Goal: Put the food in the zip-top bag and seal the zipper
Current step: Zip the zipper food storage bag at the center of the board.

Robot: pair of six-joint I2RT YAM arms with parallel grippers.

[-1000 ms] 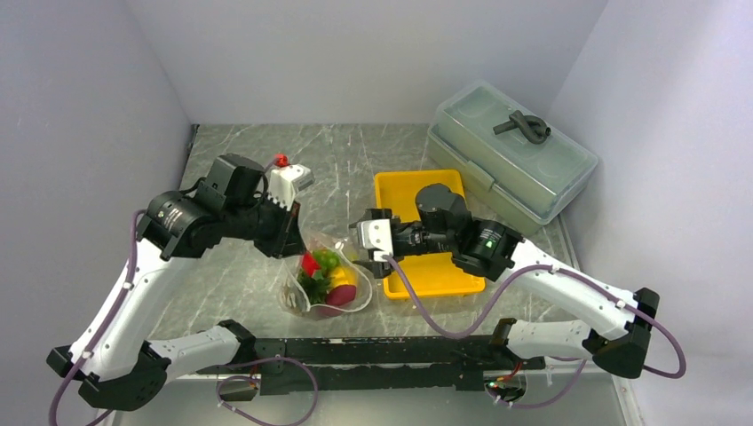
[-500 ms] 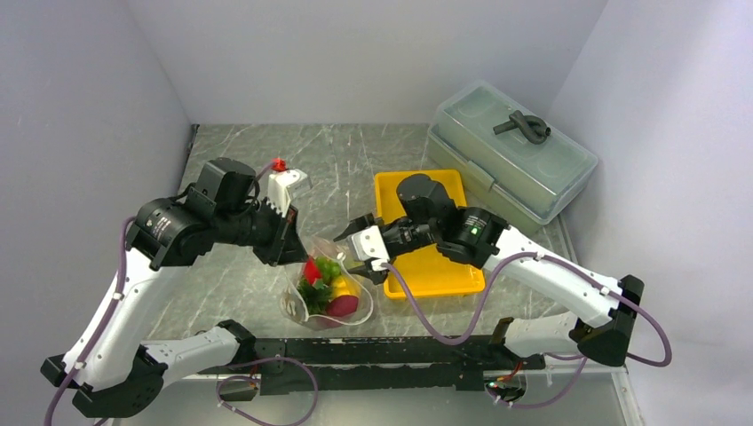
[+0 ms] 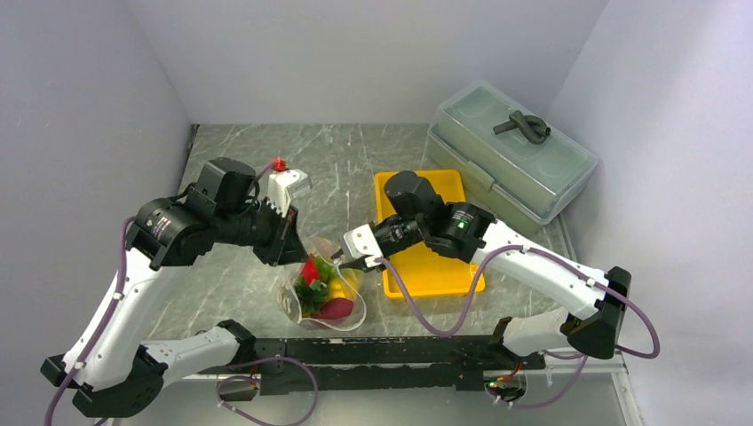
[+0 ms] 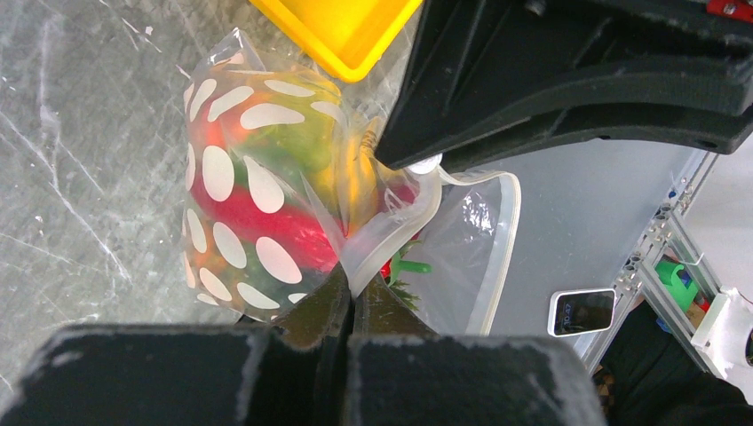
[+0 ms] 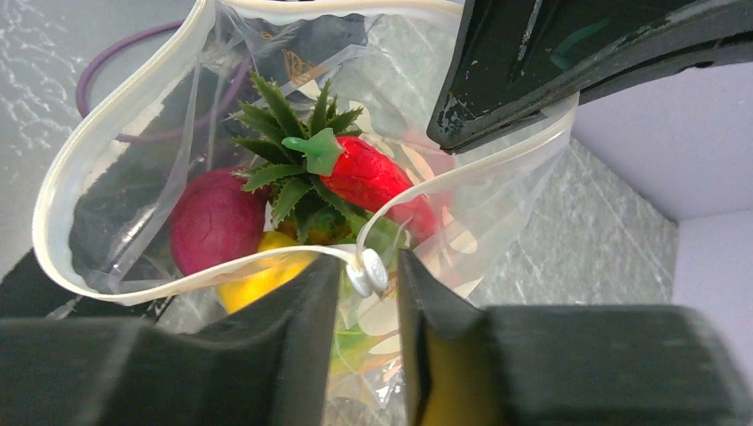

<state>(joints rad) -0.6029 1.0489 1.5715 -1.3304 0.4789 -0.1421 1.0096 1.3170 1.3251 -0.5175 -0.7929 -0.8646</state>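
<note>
The dotted zip-top bag [image 3: 324, 288] hangs open between the two arms, its mouth facing the near edge. The food [image 3: 317, 273] is inside it: a red chili [image 5: 373, 182], a green crown [image 5: 284, 169], a dark red round fruit [image 5: 213, 222] and a yellow lemon [image 5: 262, 275]. My left gripper [image 4: 353, 293] is shut on the bag's rim at one end of the mouth. My right gripper [image 5: 368, 284] stands at the other end. Its jaws are narrow but apart, with the end of the whitish zipper [image 5: 115, 151] between them. The zipper gapes in a wide loop.
The yellow tray [image 3: 384, 191] lies right of the bag, under the right arm. The grey-green lidded box [image 3: 511, 151] stands at the back right. The black rail [image 3: 373, 355] runs along the near edge below the bag.
My right gripper has shifted a little at the bag's mouth, and its jaws have narrowed round the zipper's end. The left gripper has kept its pinch and hardly moved.
</note>
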